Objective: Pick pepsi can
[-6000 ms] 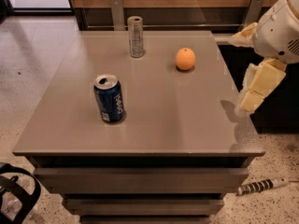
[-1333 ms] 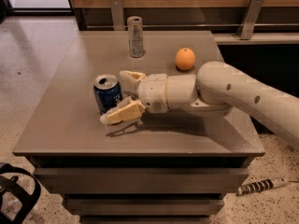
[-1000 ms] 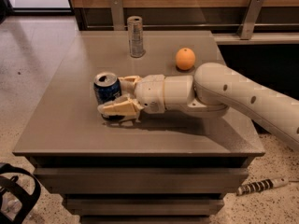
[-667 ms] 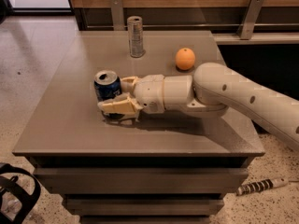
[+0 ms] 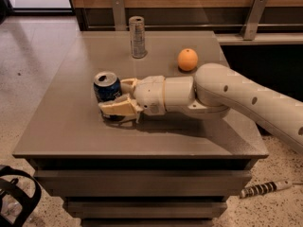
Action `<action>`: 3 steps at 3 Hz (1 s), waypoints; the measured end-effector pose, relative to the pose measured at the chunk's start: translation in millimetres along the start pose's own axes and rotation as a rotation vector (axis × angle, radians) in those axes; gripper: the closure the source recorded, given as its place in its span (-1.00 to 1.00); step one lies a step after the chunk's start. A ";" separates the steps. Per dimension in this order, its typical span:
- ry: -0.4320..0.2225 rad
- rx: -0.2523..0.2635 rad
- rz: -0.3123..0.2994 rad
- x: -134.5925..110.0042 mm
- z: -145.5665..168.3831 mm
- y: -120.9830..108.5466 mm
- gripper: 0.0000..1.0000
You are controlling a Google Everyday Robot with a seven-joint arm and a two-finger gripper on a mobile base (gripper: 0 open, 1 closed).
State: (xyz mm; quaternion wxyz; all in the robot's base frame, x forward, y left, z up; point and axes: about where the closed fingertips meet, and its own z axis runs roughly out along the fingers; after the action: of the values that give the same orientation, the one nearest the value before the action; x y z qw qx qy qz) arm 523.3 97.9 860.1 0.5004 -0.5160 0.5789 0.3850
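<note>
The pepsi can (image 5: 106, 88), short and dark blue with a silver top, stands upright on the grey table (image 5: 57, 126) left of the middle. My gripper (image 5: 118, 97) reaches in from the right on a white arm. Its cream fingers (image 5: 117, 109) are closed around the can, one in front and one behind. The can's lower part is hidden behind the front finger, so I cannot tell whether it rests on the table.
A taller slim silver can (image 5: 137, 37) stands at the back of the table. An orange (image 5: 188, 59) lies at the back right, just behind my arm. A cable (image 5: 260, 189) lies on the floor at the right.
My gripper came from the right side to the can and closed its fingers around it. In the last second the grip has just closed and the can has not moved.
</note>
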 end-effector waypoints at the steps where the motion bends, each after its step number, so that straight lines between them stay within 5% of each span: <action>1: 0.000 0.000 -0.001 -0.3 0.0 0.0 1.00; 3: 0.003 0.001 -0.023 -12.5 -2.8 -0.8 1.00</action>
State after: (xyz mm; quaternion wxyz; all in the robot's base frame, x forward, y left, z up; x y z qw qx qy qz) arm 523.1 97.7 872.9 0.5042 -0.5230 0.5738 0.3782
